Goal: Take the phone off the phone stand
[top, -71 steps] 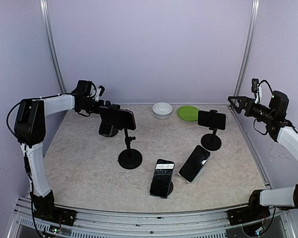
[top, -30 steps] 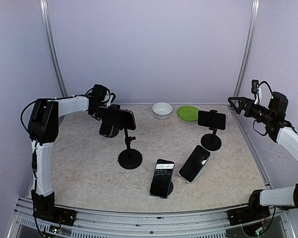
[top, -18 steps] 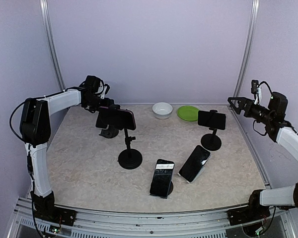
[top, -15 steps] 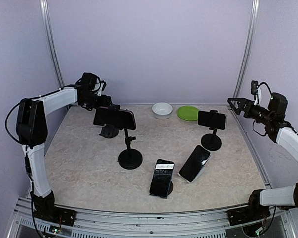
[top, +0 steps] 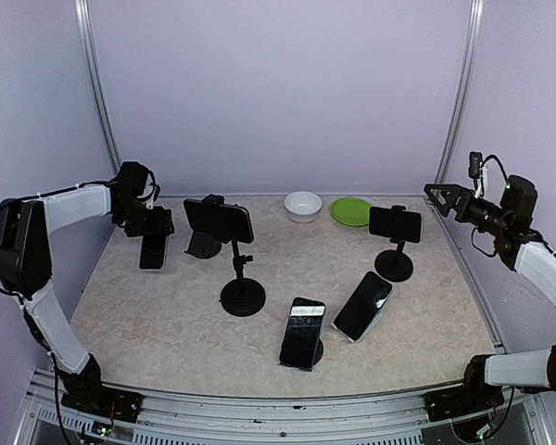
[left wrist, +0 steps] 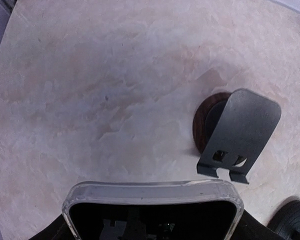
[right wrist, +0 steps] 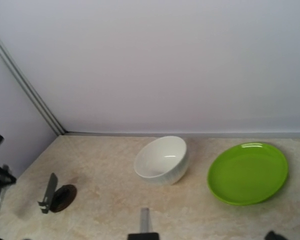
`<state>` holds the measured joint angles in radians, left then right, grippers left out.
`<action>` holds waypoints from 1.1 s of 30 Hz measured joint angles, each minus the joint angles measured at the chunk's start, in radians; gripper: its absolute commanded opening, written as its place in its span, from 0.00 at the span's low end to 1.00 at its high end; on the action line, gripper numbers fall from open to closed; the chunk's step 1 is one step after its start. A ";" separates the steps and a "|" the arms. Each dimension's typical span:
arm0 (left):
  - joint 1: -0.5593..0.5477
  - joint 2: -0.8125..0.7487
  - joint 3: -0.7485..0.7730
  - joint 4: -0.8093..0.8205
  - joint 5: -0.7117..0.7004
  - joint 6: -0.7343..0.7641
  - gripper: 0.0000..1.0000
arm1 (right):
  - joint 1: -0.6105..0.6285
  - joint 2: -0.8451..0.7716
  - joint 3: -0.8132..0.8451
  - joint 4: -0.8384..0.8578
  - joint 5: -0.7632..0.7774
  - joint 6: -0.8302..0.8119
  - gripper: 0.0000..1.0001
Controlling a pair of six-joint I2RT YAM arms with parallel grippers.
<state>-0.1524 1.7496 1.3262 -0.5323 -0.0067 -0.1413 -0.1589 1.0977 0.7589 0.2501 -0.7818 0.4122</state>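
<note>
My left gripper (top: 152,228) is shut on a dark phone (top: 153,250) in a clear case, holding it upright by its top end over the table's back left. In the left wrist view the phone's cased end (left wrist: 152,210) fills the bottom edge and hides my fingers. Whether its lower end touches the table I cannot tell. The small phone stand (top: 202,244) it stood on is to its right, bare: a grey backplate on a round dark foot (left wrist: 237,135). My right gripper (top: 434,191) hangs open at the far right, high above the table, holding nothing.
A tall stand (top: 242,295) clamps a phone (top: 221,221) sideways; another stand (top: 394,264) holds a phone (top: 395,223) at the right. Two phones (top: 303,332) (top: 363,305) lean on low stands in front. A white bowl (right wrist: 161,160) and green plate (right wrist: 247,172) sit at the back.
My left gripper has carried the phone off the small stand, out to the left and down toward the table. The stand is now bare. The right arm has not moved.
</note>
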 measured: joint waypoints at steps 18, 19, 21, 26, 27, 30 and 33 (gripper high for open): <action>-0.005 -0.183 -0.340 -0.053 -0.082 -0.039 0.38 | -0.001 -0.016 -0.052 0.107 -0.082 0.096 1.00; -0.005 -0.183 -0.353 -0.053 -0.082 -0.039 0.38 | -0.001 -0.017 -0.053 0.113 -0.084 0.101 1.00; -0.005 -0.183 -0.373 -0.053 -0.082 -0.036 0.38 | -0.001 -0.019 -0.056 0.119 -0.088 0.106 1.00; -0.006 -0.183 -0.391 -0.051 -0.082 -0.023 0.40 | -0.001 -0.032 -0.070 0.129 -0.094 0.112 1.00; -0.006 -0.181 -0.391 -0.049 -0.082 -0.019 0.40 | -0.001 -0.032 -0.071 0.130 -0.095 0.113 1.00; -0.006 -0.159 -0.390 -0.047 -0.081 -0.008 0.41 | -0.001 -0.032 -0.071 0.133 -0.095 0.115 1.00; -0.006 -0.129 -0.388 -0.053 -0.080 -0.001 0.42 | -0.001 -0.032 -0.071 0.139 -0.095 0.119 1.00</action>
<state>-0.1589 1.6211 0.9379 -0.5850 -0.0872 -0.1425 -0.1600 1.0657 0.6884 0.3893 -0.8772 0.5312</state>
